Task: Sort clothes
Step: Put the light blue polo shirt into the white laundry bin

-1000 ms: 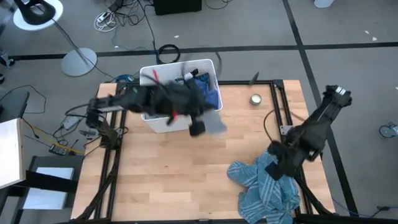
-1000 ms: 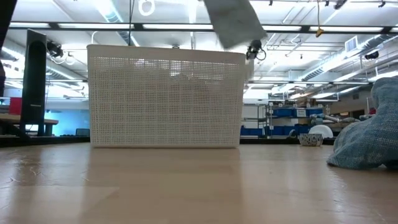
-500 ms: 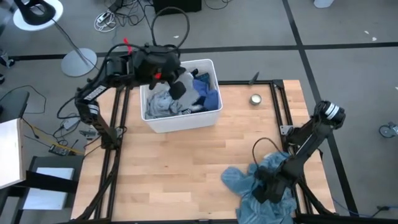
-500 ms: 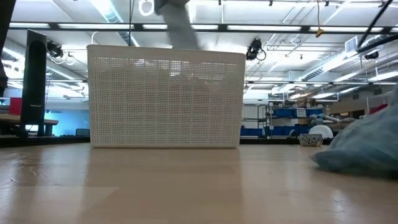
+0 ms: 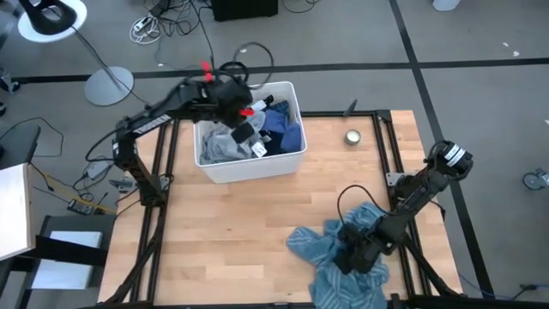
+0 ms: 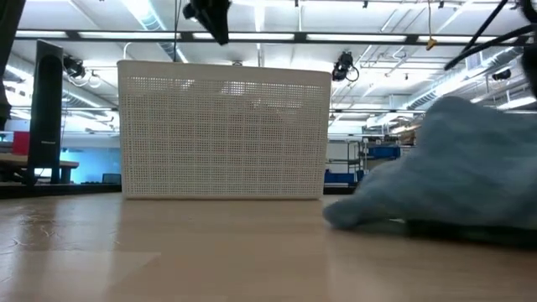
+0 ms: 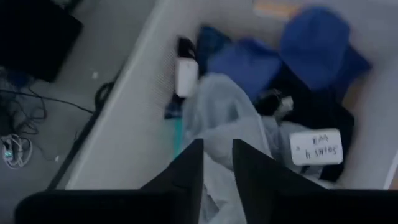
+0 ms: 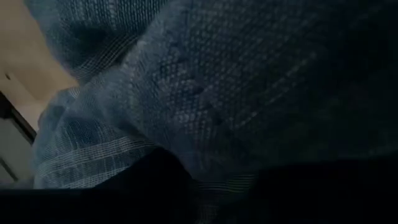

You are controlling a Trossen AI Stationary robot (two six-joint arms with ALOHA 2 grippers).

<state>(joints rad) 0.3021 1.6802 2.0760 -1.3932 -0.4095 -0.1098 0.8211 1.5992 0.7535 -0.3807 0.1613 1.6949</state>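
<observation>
Sorting in progress — left gripper [image 7: 216, 163], fingers narrow and empty, over bin [image 5: 249, 167]; right gripper [image 5: 356, 254], state indeterminate, buried in plaid shirt [image 5: 322, 245] — lift next.

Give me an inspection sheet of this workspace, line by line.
Surface: wooden table, mostly bare.
Job's things: blue clothes pile at the table's near right; grey and blue pieces in the white bin at the far left.
Clutter: small round tin near the far edge.
Grippers: left gripper above the bin, fingers slightly apart, holding nothing; right gripper pressed down into the pile, fingers hidden.
Cables: a loop by the right arm; tangles on the floor.
Surroundings: grey floor, a lamp stand, shelving in the low view.
</observation>
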